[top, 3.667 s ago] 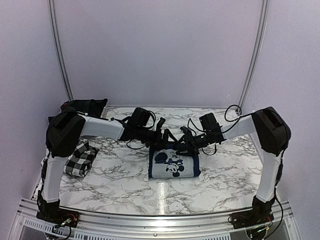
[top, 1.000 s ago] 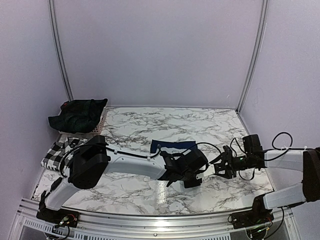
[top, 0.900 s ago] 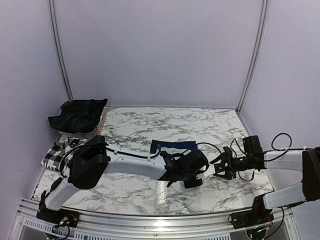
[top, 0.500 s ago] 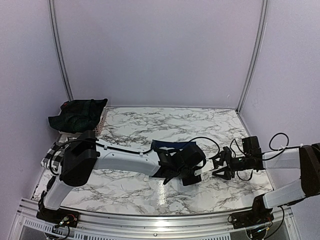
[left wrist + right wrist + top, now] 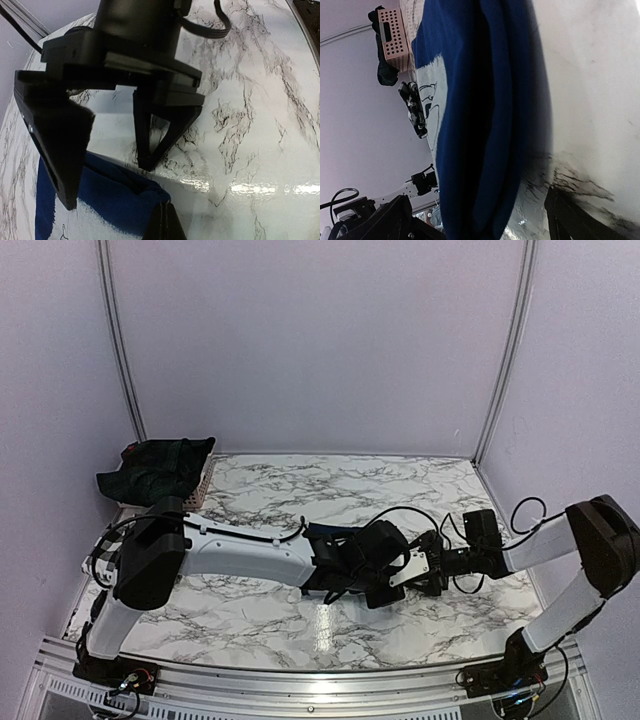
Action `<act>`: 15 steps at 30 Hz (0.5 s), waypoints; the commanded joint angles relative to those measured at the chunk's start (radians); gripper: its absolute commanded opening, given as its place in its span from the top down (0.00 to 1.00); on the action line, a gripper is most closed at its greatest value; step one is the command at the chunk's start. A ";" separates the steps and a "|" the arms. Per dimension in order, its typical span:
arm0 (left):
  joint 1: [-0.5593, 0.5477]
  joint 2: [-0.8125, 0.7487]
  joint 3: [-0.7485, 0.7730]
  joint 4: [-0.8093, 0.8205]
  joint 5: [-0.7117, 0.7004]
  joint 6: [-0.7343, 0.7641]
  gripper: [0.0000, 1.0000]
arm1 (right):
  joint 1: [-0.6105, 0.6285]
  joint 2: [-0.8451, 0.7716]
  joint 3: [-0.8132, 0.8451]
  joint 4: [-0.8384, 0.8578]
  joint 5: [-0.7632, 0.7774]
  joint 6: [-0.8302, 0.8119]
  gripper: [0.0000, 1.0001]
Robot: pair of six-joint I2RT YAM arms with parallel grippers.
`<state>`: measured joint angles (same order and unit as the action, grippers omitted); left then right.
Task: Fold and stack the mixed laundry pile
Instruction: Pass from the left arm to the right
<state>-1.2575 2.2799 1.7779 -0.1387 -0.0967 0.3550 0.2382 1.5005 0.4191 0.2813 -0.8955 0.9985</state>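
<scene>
Navy folded T-shirt [image 5: 485, 100], white print showing, pinched in left jaws; right jaws spread.

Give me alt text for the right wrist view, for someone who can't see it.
A folded navy blue T-shirt with a white print fills the frame, lying on the marble table, with the right gripper open astride its folded edge. Far behind are a pink perforated basket and a black-and-white check shirt.
</scene>
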 commanded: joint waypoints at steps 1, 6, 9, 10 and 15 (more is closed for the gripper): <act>0.000 -0.075 -0.024 0.044 0.048 -0.019 1.00 | 0.028 0.099 0.066 0.126 0.017 0.096 0.11; 0.000 -0.106 -0.058 0.067 0.074 -0.029 1.00 | 0.033 0.199 0.099 0.176 0.014 0.129 0.23; -0.002 -0.122 -0.071 0.078 0.086 -0.033 1.00 | 0.033 0.250 0.111 0.217 0.012 0.155 0.32; -0.002 -0.125 -0.076 0.080 0.089 -0.033 1.00 | 0.033 0.266 0.114 0.240 0.010 0.169 0.38; -0.002 -0.133 -0.097 0.083 0.092 -0.029 1.00 | 0.033 0.326 0.152 0.251 0.024 0.178 0.47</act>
<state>-1.2575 2.1998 1.6970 -0.0990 -0.0296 0.3321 0.2619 1.7790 0.5339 0.5308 -0.9142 1.1587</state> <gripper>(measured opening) 0.005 0.541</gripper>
